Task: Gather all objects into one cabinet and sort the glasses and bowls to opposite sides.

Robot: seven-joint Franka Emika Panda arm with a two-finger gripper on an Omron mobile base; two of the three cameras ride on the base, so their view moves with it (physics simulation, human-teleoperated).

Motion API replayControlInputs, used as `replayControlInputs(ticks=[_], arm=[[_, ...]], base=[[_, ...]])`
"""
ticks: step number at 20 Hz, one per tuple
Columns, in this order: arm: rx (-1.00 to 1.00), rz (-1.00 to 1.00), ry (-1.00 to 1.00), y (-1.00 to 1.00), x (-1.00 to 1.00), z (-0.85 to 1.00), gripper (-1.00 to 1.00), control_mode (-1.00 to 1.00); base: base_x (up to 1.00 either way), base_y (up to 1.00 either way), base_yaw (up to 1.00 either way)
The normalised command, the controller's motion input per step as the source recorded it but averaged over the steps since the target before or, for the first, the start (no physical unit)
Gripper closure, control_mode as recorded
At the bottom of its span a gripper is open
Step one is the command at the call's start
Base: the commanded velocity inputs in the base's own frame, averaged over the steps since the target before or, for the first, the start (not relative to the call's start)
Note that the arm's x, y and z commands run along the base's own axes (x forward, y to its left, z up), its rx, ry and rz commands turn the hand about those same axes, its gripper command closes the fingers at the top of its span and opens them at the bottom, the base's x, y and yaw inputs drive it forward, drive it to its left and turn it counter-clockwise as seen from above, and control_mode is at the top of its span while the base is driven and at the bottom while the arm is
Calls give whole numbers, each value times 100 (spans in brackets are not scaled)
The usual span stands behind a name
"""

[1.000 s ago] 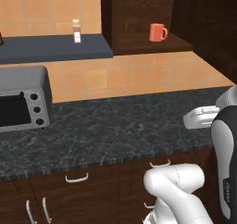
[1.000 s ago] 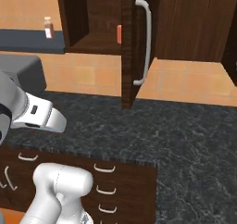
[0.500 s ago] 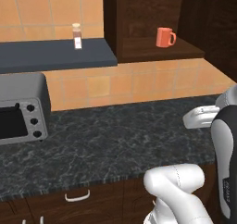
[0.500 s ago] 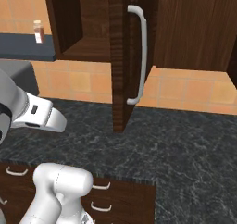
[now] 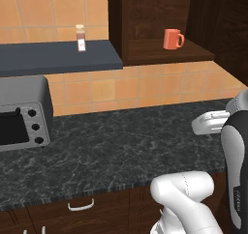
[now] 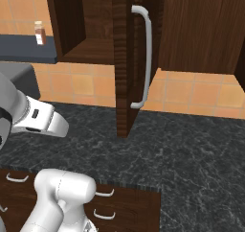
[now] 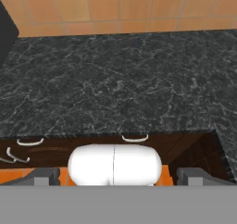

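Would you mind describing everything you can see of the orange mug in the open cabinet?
The coral-orange mug stands upright on the bottom shelf of the open dark wooden wall cabinet, towards the back. It looks like smooth, matte ceramic, a plain cylinder with a loop handle pointing right in the left base view. Only its base touches the shelf; nothing else is beside it or on it. From this angle its inside cannot be seen.

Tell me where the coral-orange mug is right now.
In the left base view the coral-orange mug stands upright on the shelf of the open wall cabinet, upper right, handle pointing right, well right of the spice jar on the dark shelf.
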Motion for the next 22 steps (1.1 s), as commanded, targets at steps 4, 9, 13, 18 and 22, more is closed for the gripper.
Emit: replayControlInputs(ticks=[4,9,13,18,22], arm=[[0,0,0,0,0,0,-100,100],[0,0,-13,0,2,7,-100,-100],[0,0,-30,0,2,46,-100,-100],[0,0,-29,-1,8,49,-100,-100],[0,0,-25,0,10,41,-100,-100]], base=[[45,-7,0],[0,0,0],[0,0,0],[0,0,0],[0,0,0]])
